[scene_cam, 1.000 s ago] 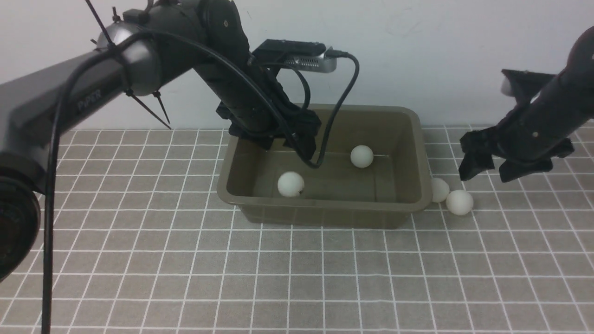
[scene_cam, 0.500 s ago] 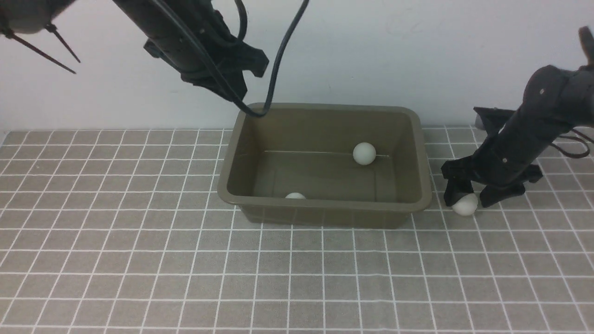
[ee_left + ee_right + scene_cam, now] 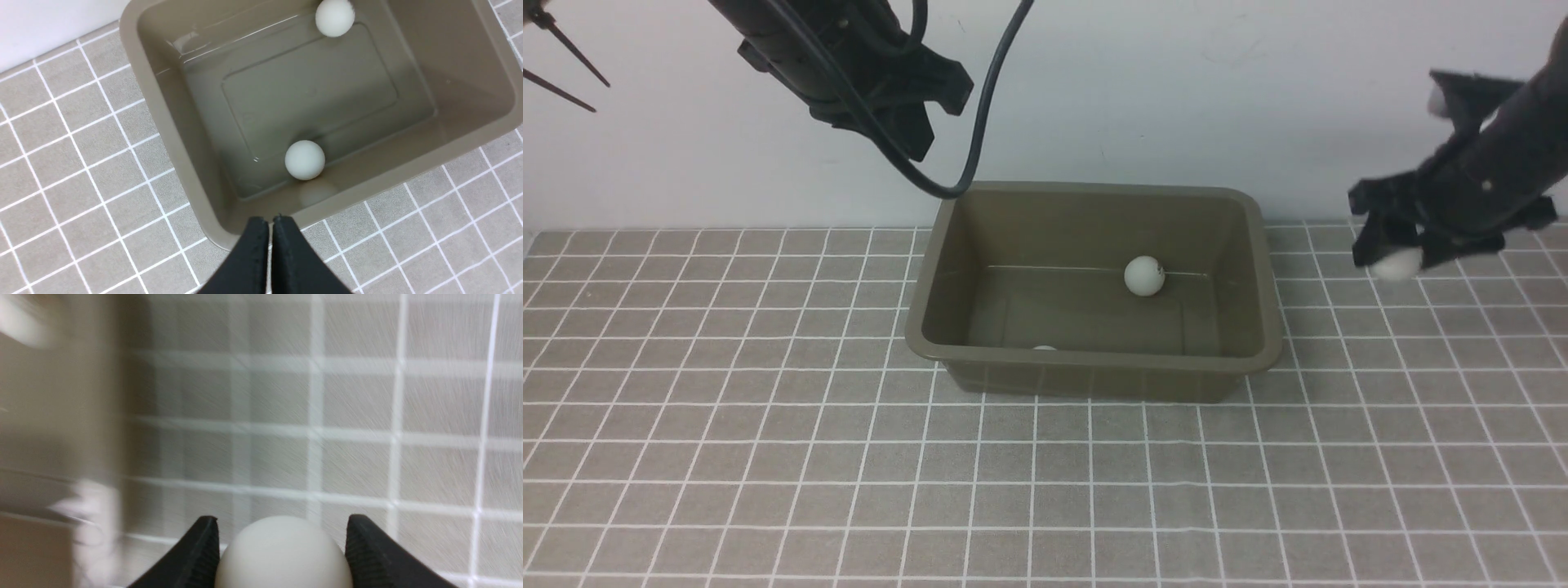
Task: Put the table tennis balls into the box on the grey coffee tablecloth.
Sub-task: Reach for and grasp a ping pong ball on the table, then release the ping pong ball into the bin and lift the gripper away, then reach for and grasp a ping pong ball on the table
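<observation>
Above the cloth point(image 3: 768, 408), right claw point(image 3: 1396, 260) hangs, seemingly pinching ball point(image 3: 1394, 265).

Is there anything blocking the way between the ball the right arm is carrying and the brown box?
Nothing visible. The right end effector holds the ball above bare tablecloth beside the box. The box is open-topped, so there is only its near wall to clear.
</observation>
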